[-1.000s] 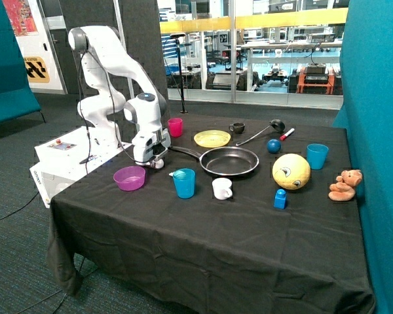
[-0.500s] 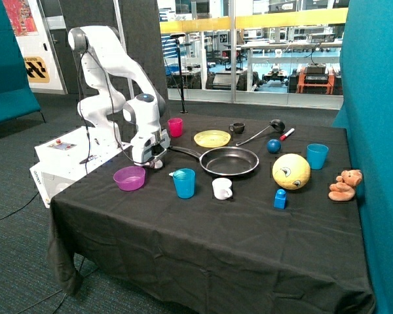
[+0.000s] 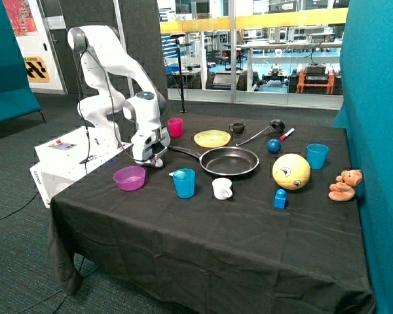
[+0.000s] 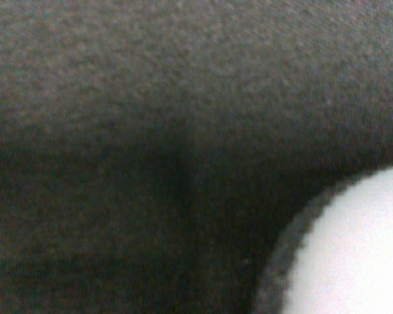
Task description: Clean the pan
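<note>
gripper (image 3: 156, 161) low by the handle end, finger state not discernible; pan (image 3: 230, 161) likely rigid, heavy: grasp its thin handle.

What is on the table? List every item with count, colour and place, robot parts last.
pan: 1, black, mid-table, handle toward the gripper
plate: 1, yellow, behind the pan
ladle: 1, black, silver handle, far side
mug: 1, dark, beside the plate
cups: 2 blue, one before the pan, one near the teddy; 1 pink, far edge
white cup: 1, in front of the pan
bowl: 1, purple, in front of the gripper, to the left
balls: 1 yellow, 1 small blue behind it
block: 1, blue, front
marker: 1, red-white, far side
teddy: 1, brown, table edge
gripper: 1, white, low at the pan handle's end
</note>
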